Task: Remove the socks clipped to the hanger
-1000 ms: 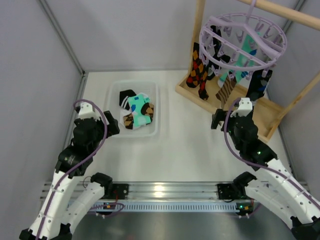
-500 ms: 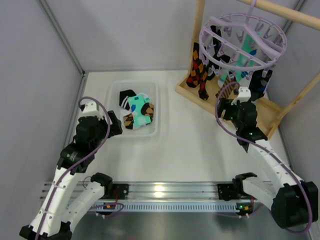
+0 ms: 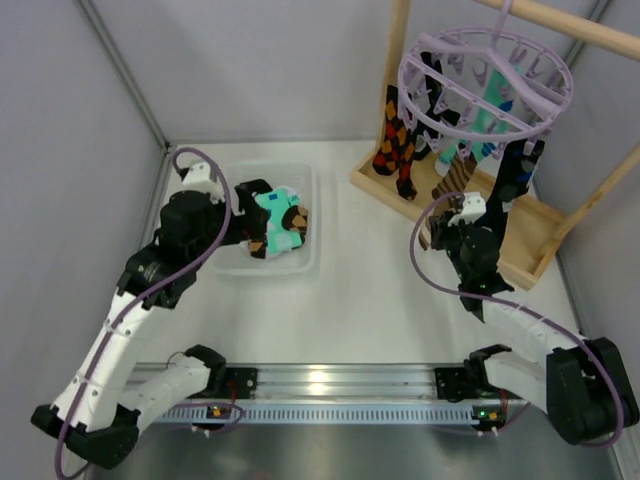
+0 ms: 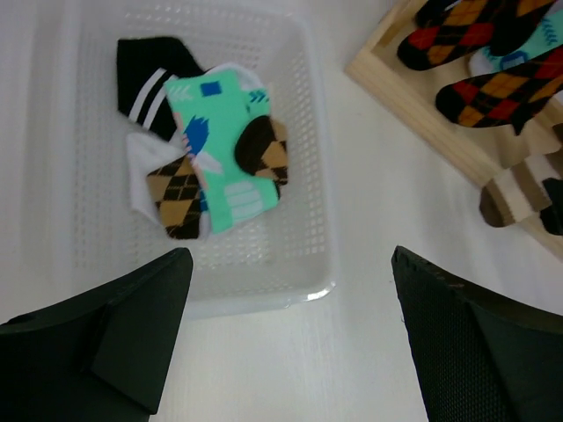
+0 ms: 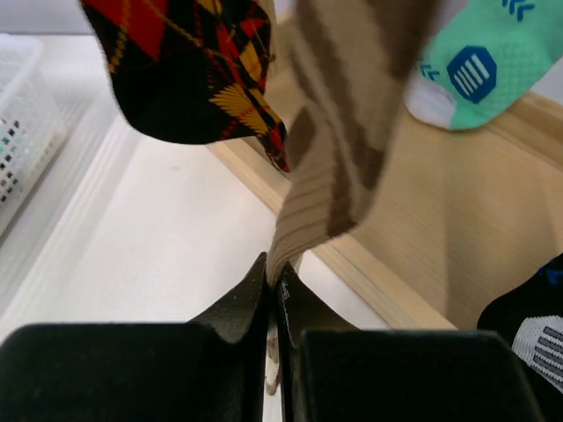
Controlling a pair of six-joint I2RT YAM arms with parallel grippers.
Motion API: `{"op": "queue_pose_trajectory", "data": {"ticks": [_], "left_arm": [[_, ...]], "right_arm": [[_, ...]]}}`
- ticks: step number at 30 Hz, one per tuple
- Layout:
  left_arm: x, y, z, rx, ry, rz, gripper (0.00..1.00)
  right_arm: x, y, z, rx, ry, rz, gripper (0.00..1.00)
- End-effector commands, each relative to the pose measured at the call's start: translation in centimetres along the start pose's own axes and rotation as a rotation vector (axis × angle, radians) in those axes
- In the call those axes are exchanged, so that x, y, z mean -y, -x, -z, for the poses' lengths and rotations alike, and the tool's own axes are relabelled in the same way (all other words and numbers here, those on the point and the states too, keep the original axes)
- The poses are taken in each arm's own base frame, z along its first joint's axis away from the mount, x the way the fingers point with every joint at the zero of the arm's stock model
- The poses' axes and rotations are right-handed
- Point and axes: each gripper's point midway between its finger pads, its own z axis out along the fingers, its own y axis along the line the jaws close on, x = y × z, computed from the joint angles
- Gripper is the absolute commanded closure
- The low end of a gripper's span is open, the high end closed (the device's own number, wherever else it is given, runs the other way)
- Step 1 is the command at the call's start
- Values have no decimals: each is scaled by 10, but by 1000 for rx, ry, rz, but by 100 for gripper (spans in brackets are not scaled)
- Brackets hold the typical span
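Observation:
The lavender hanger [image 3: 486, 75] hangs from the wooden frame with socks clipped under it. These are black diamond socks [image 3: 398, 150], a teal sock [image 3: 488, 118], a dark sock [image 3: 515, 172] and a brown-white striped sock [image 3: 456, 178]. My right gripper [image 3: 446, 218] is shut on the lower end of the striped sock [image 5: 347, 132], whose toe end is pinched between the jaws of the right gripper [image 5: 273, 268]. A diamond sock [image 5: 193, 70] hangs just to its left. My left gripper [image 3: 238, 222] hovers open and holds nothing. It is the left gripper [image 4: 290, 259] that sits near the basket's corner.
A clear plastic basket [image 3: 316, 215] holds several loose socks [image 4: 215, 145]. The basket's near rim [image 4: 264, 294] lies just ahead of the left fingers. The wooden frame's post [image 3: 398, 60] and tray base [image 3: 540, 225] stand at the back right, under the hanger.
The right gripper reached forward to the striped sock and shut on its lower end. The left arm swung forward towards the basket, still open.

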Motion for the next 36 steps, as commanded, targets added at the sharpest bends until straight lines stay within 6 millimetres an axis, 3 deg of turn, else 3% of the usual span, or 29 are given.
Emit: {"op": "queue_pose_trajectory", "data": {"ticks": [1,2,3,4,5,6,7,8,9,10,11,12,13,15,17,18,19,20,21,24,27,31,36], "left_arm": [[42,44,-7,98,-42,5,1],[80,54,6,121,-125,-27,1],[98,55,7,130,-134,-58,2],[104,58,-6,162,-36,-100,1],[151,61,17,182,-143,-150,1],[171,64,23,197,-162,-173,1],[196,52,14,171,-179,-221,2],[219,47,21,163,-236,-262,1],[238,73,36,205,-285,-225,2],[255,64,23,189,-285,-259,1],[269,69,27,201,-313,-283,1],[283,86,37,234,-349,-264,1],[302,73,28,216,-371,-316,1],[330,74,21,222,-413,-327,2],[343,75,13,240,-409,-354,1],[355,64,-2,231,-401,-377,2],[363,79,3,269,-418,-377,1],[370,81,0,282,-423,-385,2],[382,68,-14,272,-428,-420,2],[392,72,-26,326,-402,-438,1],[397,66,-46,337,-384,-467,1],[382,73,-75,345,-306,-445,2],[375,75,-103,323,-315,-426,10]], "right_arm": [[-14,49,9,204,-16,-4,100],[-29,47,12,204,11,-4,100],[-27,50,17,215,-27,-9,100],[-33,48,20,211,-23,-12,100],[-49,44,24,202,6,-16,100],[-54,47,29,214,9,-32,100],[-54,42,33,210,-8,-52,100],[-65,39,37,207,20,-62,100],[-69,39,40,210,23,-71,100],[-71,37,42,209,15,-72,100],[-82,34,46,202,43,-68,100],[-85,33,46,196,35,-51,100],[-95,33,48,190,56,-38,100],[-102,33,48,184,48,-20,100],[-115,33,50,180,72,-20,100],[-115,35,49,180,46,-28,100],[-119,34,49,177,48,-29,100],[-127,34,50,173,67,-29,100],[-132,34,48,170,68,-24,100],[-139,33,47,169,73,-28,100],[-145,34,48,169,73,-28,100],[-150,38,50,172,74,-23,100],[-157,39,51,161,88,-11,100]]}}
